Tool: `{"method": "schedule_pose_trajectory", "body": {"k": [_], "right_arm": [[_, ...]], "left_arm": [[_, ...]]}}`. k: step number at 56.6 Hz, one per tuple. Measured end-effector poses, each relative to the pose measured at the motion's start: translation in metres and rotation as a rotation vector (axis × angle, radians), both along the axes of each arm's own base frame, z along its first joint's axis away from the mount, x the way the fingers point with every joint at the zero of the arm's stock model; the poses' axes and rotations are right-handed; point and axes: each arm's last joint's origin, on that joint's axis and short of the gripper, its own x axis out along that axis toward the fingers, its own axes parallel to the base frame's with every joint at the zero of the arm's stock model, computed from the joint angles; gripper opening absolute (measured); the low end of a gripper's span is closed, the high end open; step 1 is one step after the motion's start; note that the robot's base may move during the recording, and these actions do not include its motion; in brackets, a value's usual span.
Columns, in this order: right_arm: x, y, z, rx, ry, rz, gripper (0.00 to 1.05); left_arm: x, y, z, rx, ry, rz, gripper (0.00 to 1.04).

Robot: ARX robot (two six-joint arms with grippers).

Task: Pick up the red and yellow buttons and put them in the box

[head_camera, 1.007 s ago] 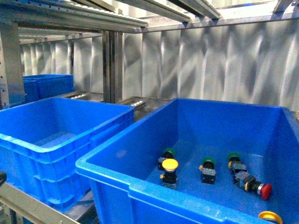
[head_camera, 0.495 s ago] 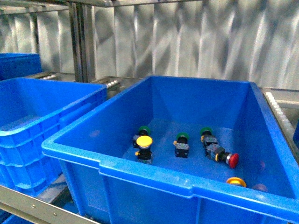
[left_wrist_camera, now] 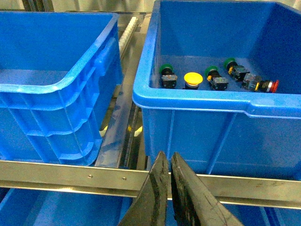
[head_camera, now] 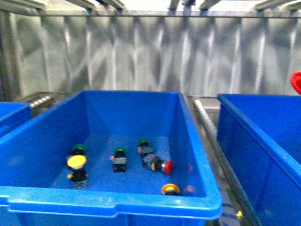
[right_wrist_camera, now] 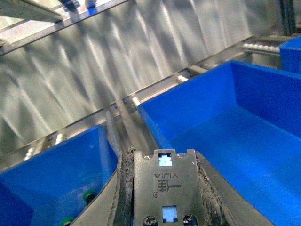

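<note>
Middle bin (head_camera: pixel 131 113) open on top, 4 walls ring the floor; shelf bars (head_camera: pixel 141 13) cross overhead, and a rail (head_camera: pixel 207 127) and neighbouring bin (head_camera: pixel 254 141) stand to its right. Inside, the yellow button (head_camera: pixel 76 162) has a green button (head_camera: pixel 79 149) just behind it and clear floor to its right; the red button (head_camera: pixel 167 166) lies just beside another green button (head_camera: pixel 142 142). The second yellow button (head_camera: pixel 170 189) sits close against the front wall, the red button behind it.

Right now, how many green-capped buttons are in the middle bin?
3 green buttons in the bin: one behind the yellow button, one in the middle, one by the red button. The near wall may hide others.
</note>
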Motion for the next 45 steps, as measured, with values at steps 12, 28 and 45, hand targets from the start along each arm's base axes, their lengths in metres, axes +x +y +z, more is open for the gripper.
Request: {"method": "schedule_pose_trajectory", "body": {"k": [12,28,45], "right_arm": [[0.001,-0.017,-0.013,0.010,0.018,0.044,0.26],[0.023,-0.040,-0.032,-0.046,0.109,0.018,0.26],[0.048,-0.063,-0.027,-0.055,0.113,-0.014,0.26]], "left_arm": [[0.000,0.000,0.000,0.000,0.000,0.000,0.40],[0.000,0.000,0.000,0.000,0.000,0.000,0.95],[0.000,0.000,0.000,0.000,0.000,0.002,0.97]]}}
